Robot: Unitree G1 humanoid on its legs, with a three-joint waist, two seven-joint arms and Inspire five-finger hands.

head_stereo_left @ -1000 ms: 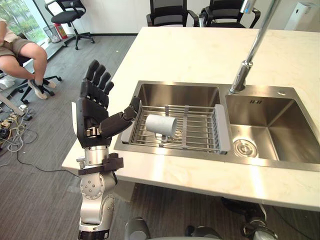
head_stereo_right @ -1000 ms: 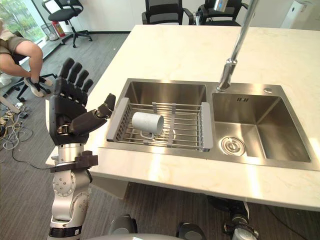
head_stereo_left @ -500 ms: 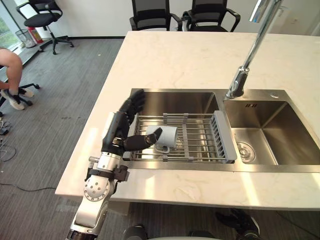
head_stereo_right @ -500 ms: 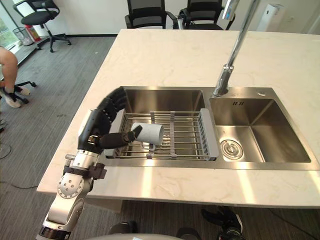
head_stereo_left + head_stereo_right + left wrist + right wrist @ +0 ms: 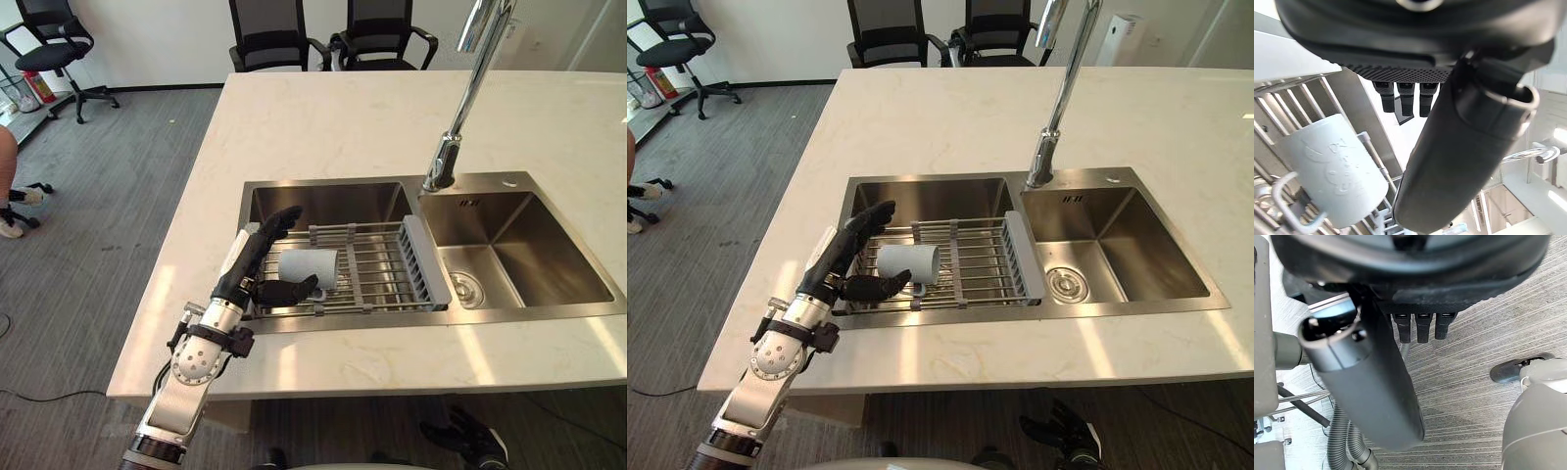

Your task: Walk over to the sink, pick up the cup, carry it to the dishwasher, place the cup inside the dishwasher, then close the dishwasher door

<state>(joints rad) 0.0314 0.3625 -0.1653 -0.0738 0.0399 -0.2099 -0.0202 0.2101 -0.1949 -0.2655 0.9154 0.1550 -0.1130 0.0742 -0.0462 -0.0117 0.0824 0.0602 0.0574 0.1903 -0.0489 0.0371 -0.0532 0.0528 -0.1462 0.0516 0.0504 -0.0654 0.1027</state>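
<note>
- My left hand [image 5: 247,264] is above the left edge of the left basin [image 5: 323,199] of the sink [image 5: 509,181]. Its fingers are straight and slightly spread over the bars, its thumb is out just beside the cup, and it grips nothing.
- The grey cup [image 5: 307,266] lies on its side on the drying rack [image 5: 377,266], which spans that basin.
- I'd press the palm to the cup's side and curl the fingers over the top, with the thumb on the near side. Then I'd lift straight up, since the cup could roll on the bars.
- My right hand [image 5: 1366,382] hangs over the carpeted floor [image 5: 1488,323], fingers loose and empty.
- I count one cup, one rack, two basins, one faucet [image 5: 460,98] and three office chairs [image 5: 269,34].
</note>
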